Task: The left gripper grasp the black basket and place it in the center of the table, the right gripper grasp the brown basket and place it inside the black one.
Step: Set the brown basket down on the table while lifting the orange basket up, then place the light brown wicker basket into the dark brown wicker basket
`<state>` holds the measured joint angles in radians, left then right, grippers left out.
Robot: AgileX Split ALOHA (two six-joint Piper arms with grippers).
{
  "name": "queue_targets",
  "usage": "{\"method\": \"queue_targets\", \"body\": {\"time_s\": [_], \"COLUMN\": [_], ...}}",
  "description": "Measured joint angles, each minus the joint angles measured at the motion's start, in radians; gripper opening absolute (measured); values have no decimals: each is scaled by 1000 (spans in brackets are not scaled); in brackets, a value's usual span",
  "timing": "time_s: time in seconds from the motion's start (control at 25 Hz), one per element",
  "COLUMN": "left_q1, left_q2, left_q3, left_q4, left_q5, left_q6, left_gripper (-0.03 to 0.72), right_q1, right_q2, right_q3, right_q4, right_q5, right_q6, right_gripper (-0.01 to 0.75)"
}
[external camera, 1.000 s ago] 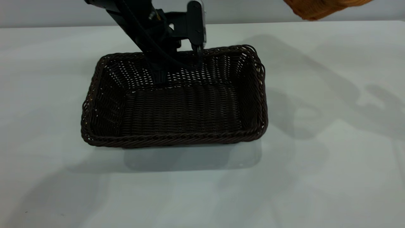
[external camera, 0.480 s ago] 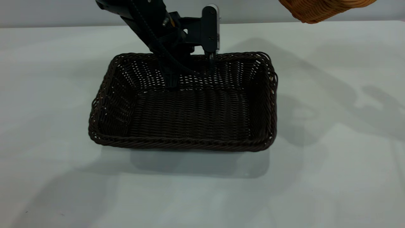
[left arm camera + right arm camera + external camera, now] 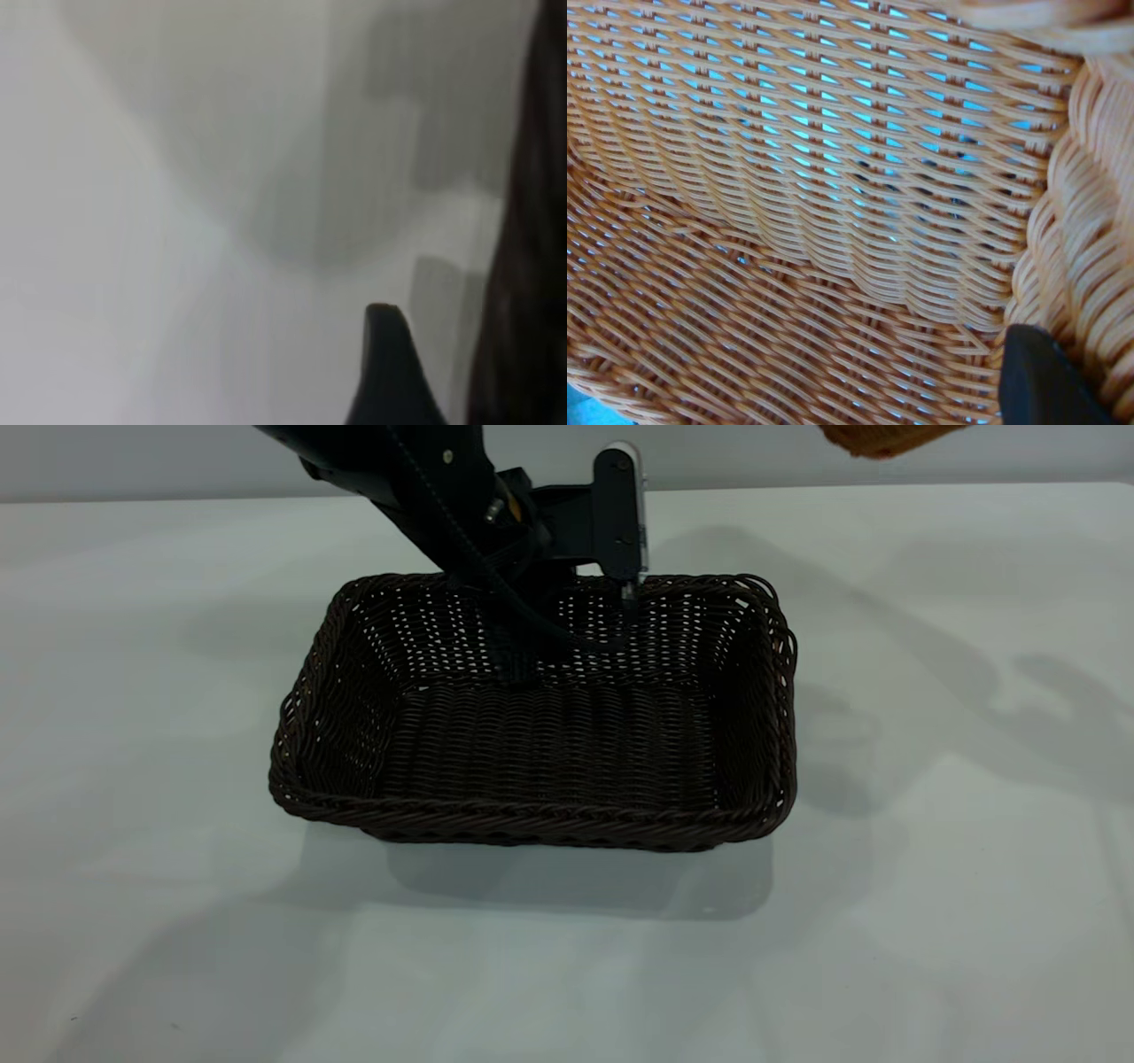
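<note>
The left gripper [image 3: 567,615] is opening to release the far wall of the black basket [image 3: 540,726], one jaw plate inside and one outside the rim. This basket sits near the middle of the table [image 3: 930,921], a little toward the far edge, with its long axis running parallel to the near edge.

The brown basket [image 3: 886,436] is high above the far right corner, and only a small piece of it shows in the exterior view. In the right wrist view its weave [image 3: 815,177] fills the picture, and one fingertip of the right gripper [image 3: 1045,381] lies beside the braided rim; I judge it is gripping that rim, though the second finger is hidden.

So the black basket lies below the brown one, toward the left and the near edge. The right arm carries it and must lower it with both long axes matching.

I count one black basket, one brown basket and two grippers.
</note>
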<state>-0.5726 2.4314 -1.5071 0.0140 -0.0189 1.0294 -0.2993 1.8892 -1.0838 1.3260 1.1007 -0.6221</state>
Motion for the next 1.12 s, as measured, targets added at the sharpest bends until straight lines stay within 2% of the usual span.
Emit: {"method": "queue_targets", "body": {"time_s": [0.24,0.6,0.8,0.96,1.12], "left_q1": [-10,-10,-1,12,23], "left_q2": [-45,-360,-586,-765,-899], "left_q3": [1,1,3,3,3], "left_q4": [0,-5,-4,-4,-4], "left_q5": [40,367,463,448,381], "left_q6": [-5,-6,-1,-1,-1], "left_gripper": [445,410,370,360,360], "right_q1": [-2,-47,-37,38,194], "right_q2": [0,0,20,55,104], "right_q3": [-43,-189,-203,-204,-204], "right_q4": [-23,-167,-275,-343,-389], "right_q5": [-37,-86,-78,-59,-24], "right_q6": [19,127,162,179,171], "right_gripper": [61,62,62,62,62]}}
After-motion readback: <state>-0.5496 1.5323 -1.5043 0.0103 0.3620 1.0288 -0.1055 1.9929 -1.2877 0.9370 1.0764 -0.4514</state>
